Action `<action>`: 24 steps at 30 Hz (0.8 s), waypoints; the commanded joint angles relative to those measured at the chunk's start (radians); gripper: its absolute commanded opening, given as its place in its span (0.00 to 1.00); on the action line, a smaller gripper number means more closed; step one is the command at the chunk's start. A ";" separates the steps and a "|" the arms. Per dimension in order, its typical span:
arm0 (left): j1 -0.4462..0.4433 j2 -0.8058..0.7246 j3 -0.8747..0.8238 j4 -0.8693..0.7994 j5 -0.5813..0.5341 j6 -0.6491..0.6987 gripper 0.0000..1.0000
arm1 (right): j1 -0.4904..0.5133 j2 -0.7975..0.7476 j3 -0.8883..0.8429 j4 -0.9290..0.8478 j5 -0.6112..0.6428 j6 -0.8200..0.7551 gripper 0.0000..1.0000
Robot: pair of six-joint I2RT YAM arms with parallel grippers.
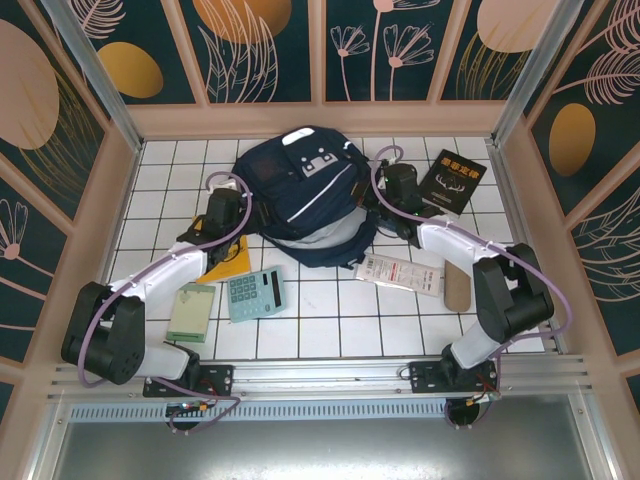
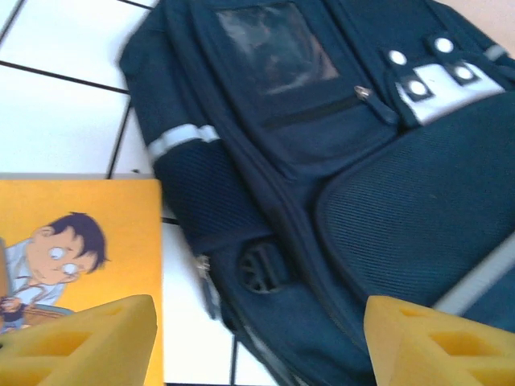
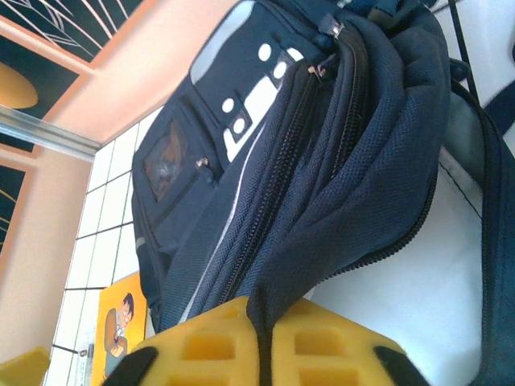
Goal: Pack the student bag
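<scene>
Walls with leaf-pattern panels enclose a white tiled table [image 1: 330, 330]. The student bag [image 1: 305, 195] lies at the far middle of it, between my two arms.

Left claw [image 2: 261, 338]: the jaws stand wide apart and hold nothing. One yellow pad [image 2: 88, 342] hangs over a yellow comic booklet [image 2: 72, 249]. The other is over the bag's side.

Right claw [image 3: 257, 338]: the jaws are nearly closed, with a fold of the bag's navy fabric pinched between the yellow pads.

Bag condition: it is navy mesh fabric with a thin white stripe. A grey-white patch with round studs sits near the top, and there is a clear window pocket above a short zip. The zipped edge gapes beside my right claw, and pale lining shows there.

A teal calculator [image 1: 255, 293] lies near the bag on the tiles, and a black book [image 1: 452, 182] lies to the right.
</scene>
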 commanded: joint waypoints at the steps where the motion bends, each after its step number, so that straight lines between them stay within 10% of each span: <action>1: -0.015 -0.014 -0.019 0.050 0.016 0.018 0.72 | 0.019 0.019 0.027 0.056 0.000 -0.016 0.24; 8: -0.021 -0.084 -0.070 0.041 -0.042 -0.023 0.99 | 0.011 -0.011 0.020 -0.010 0.098 -0.090 0.59; 24: -0.074 -0.072 -0.013 0.066 0.045 -0.064 0.94 | -0.136 -0.278 -0.209 0.006 0.261 -0.140 0.99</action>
